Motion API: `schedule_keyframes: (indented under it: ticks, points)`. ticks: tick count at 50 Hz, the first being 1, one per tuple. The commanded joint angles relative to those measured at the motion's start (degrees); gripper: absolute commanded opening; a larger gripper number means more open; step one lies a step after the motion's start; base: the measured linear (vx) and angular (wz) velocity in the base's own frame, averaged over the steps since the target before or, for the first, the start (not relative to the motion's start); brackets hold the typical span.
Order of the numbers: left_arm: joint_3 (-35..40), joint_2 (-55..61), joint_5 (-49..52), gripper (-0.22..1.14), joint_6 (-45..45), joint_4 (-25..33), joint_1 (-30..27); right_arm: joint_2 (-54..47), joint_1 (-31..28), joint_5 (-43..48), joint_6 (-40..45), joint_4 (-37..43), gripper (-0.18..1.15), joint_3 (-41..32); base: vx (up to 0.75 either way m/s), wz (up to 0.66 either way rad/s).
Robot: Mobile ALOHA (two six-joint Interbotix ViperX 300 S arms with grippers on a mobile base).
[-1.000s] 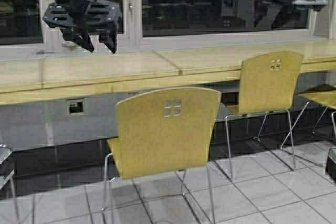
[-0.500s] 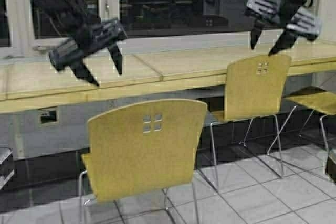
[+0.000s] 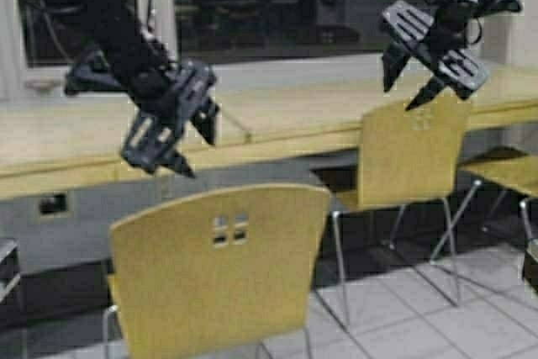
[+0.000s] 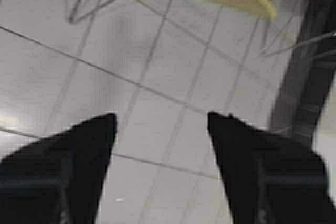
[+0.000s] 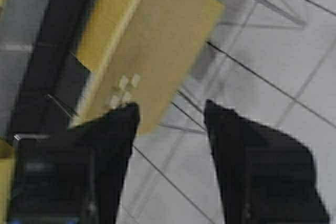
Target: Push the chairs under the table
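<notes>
Near chair: a yellow-tan chair (image 3: 218, 279) fills the lower left-centre of the high view, its back with four small square cutouts facing the camera, standing out on the tiled floor (image 3: 420, 317) clear of the table

Far chair: a second chair (image 3: 409, 157) stands at right-centre, its seat reaching under the table edge; in the right wrist view the same back (image 5: 147, 51) shows from above

Third chair: only a seat (image 3: 504, 170) shows at the right edge of the high view

Table: the long pale-wood top (image 3: 286, 119) runs across the middle of the frame, below dark windows (image 3: 277, 6)

Left gripper: raised at centre-left of the high view (image 3: 189, 145), above the near chair and in front of the table – fingers spread apart, holding nothing; its wrist view shows bare tile between the tips (image 4: 160, 121)

Right gripper: held high at upper right (image 3: 403, 81), just above the far chair's back – fingers parted, nothing in them
</notes>
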State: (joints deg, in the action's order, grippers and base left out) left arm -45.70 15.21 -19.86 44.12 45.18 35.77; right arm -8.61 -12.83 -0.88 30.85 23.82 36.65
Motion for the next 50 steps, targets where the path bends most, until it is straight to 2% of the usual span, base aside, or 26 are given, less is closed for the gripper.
schedule_keyframes:
  ticks: [1, 19, 32, 50]
  points:
    - [1.14, 0.97, -2.29, 0.89, 3.25, 2.99, 1.67, -0.62, -0.26, 1.41, -0.09, 2.64, 0.81, -1.49, 0.23, 0.17]
    - [2.72, 2.11, -2.99, 0.89, 4.48, 3.34, 3.25, -1.67, -1.14, 2.11, 0.44, 4.13, 0.81, -1.14, 0.20, 0.17]
    - [4.13, 3.96, -2.90, 0.89, 6.50, 6.68, 4.22, -3.78, -2.99, 2.55, -0.44, 13.36, 0.80, -0.79, 0.15, 0.09]
    - [4.39, 7.91, -2.20, 0.89, 11.34, 8.53, 8.00, -7.65, -3.25, 2.72, -0.53, 13.36, 0.81, -1.41, 0.09, 0.01]
